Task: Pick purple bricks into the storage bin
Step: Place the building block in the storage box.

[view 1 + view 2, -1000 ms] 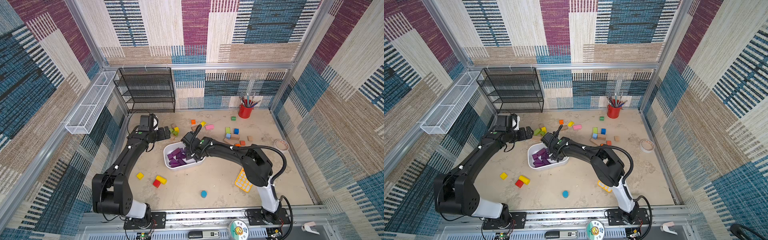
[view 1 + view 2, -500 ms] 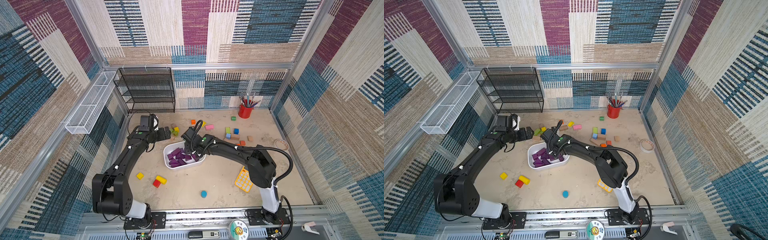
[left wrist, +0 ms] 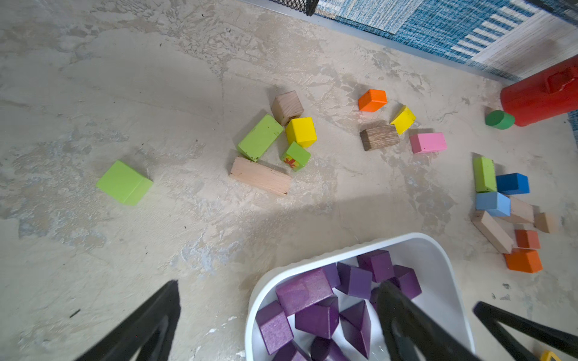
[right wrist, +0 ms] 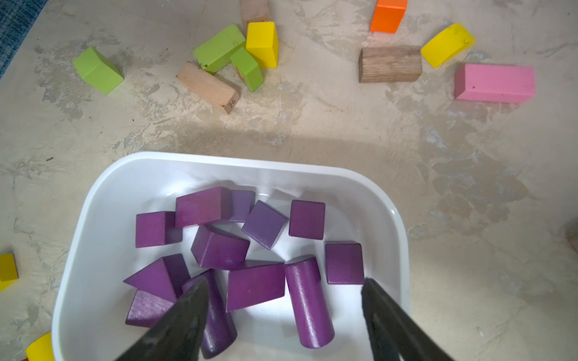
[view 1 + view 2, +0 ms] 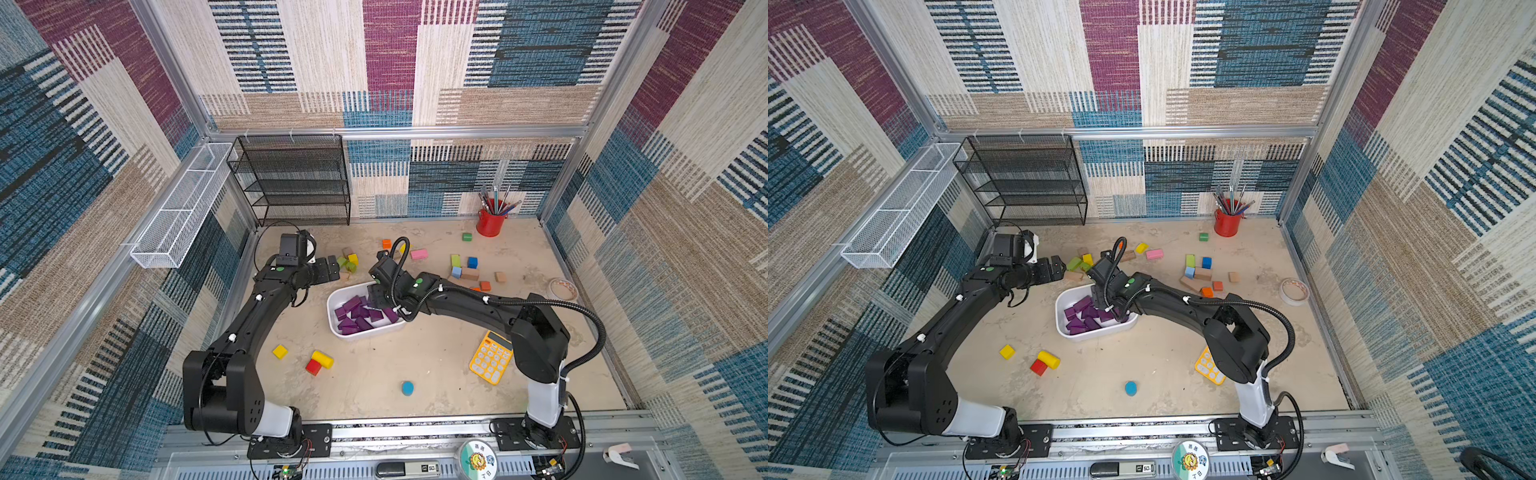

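The white storage bin [image 5: 365, 336] [image 5: 1084, 334] sits mid-table with several purple bricks [image 5: 357, 316] [image 5: 1084, 313] inside. My right gripper [image 5: 376, 297] [image 5: 1100, 299] hangs over the bin's right part. In the right wrist view it [image 4: 285, 283] is open and holds nothing. A purple cylinder [image 4: 308, 303] and a purple wedge [image 4: 255, 289] lie loose on the bin floor [image 4: 219, 161] below its fingers. My left gripper [image 5: 334, 268] [image 3: 278, 283] is wide open and empty, above the table by the bin's far left corner [image 3: 312, 261].
Green, yellow and wooden blocks [image 5: 349, 262] lie just beyond the bin. A pink block [image 5: 418, 254] and a blue cube [image 5: 472, 262] sit further right. Nearer the front are a yellow calculator [image 5: 490, 357], red and yellow blocks [image 5: 316, 363] and a blue disc [image 5: 407, 387]. At the back stand a black rack [image 5: 291, 178] and a red pencil cup [image 5: 490, 222].
My right gripper's jaws have spread apart over the bin, and its wrist has risen a little. The left arm has not moved.
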### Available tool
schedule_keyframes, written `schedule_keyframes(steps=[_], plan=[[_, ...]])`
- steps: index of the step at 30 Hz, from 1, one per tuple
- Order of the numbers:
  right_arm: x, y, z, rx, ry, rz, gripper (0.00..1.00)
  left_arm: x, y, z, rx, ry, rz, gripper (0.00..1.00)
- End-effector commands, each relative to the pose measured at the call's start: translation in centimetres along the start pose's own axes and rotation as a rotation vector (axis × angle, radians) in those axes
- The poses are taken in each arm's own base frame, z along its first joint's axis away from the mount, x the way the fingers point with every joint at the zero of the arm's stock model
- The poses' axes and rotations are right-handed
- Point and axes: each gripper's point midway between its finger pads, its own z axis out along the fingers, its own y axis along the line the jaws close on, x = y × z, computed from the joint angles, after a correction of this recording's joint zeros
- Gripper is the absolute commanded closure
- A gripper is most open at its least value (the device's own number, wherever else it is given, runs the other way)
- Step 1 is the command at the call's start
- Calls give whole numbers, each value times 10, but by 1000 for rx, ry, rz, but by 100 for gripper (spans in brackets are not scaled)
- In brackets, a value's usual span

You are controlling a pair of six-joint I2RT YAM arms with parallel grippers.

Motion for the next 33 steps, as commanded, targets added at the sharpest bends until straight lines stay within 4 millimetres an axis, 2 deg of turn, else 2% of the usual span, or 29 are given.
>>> schedule_keyframes(steps=[1,3,4,12,24,30,33], plan=[[-22,3,-12,-32,-97,-55,13,-5,11,0,-66,-18,20,1],[-23,2,-15,-54,-111,-79,2,-8,13,-2,-85,-21,13,1],[-25,1,-18,-70,-121,-85,0,-10,14,-3,-91,-26,11,1],[-55,-14,-42,-210,-219,-96,1,-23,19,-21,-145,-62,33,1],[-111,-70,-75,-129,-409,-112,1,-12,33,-37,-208,-88,66,1],[-125,-111,-100,-68,-506,-95,1,-13,39,-48,-234,-163,83,1],[-126,-137,-118,-11,-565,-80,1,-11,42,-50,-238,-201,91,1]])
